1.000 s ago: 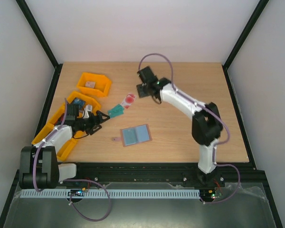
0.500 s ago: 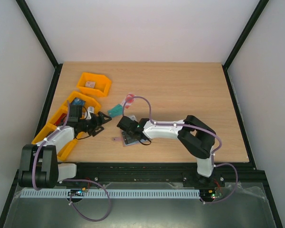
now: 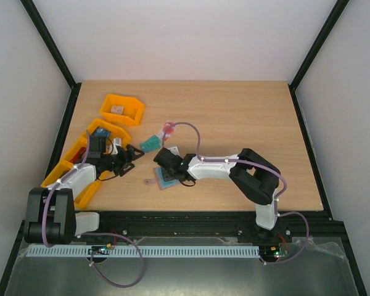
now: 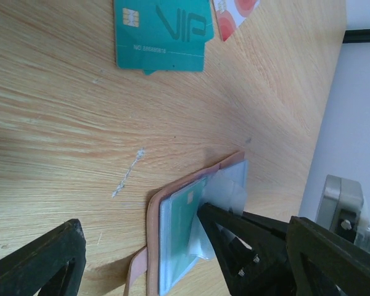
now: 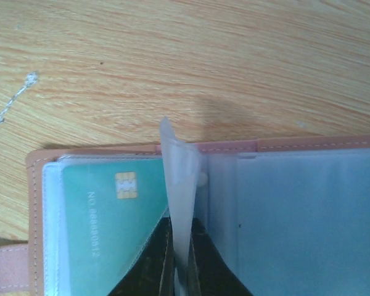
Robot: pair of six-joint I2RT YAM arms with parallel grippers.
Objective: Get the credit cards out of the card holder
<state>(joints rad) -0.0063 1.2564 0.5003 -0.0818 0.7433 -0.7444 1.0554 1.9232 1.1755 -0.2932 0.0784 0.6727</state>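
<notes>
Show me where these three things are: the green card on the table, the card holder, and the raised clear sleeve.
green card on the table (image 4: 160, 34): left wrist view, middle of its printed face.
card holder (image 5: 296, 143): right wrist view, its pink top edge.
clear sleeve (image 5: 184, 185): right wrist view, upright flap.

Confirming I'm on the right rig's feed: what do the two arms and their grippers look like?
The left arm and right arm both have white links and bulky black joint housings. A thin purple cable loops along each. The left gripper and right gripper are black, with tapering, wedge-shaped fingers.
</notes>
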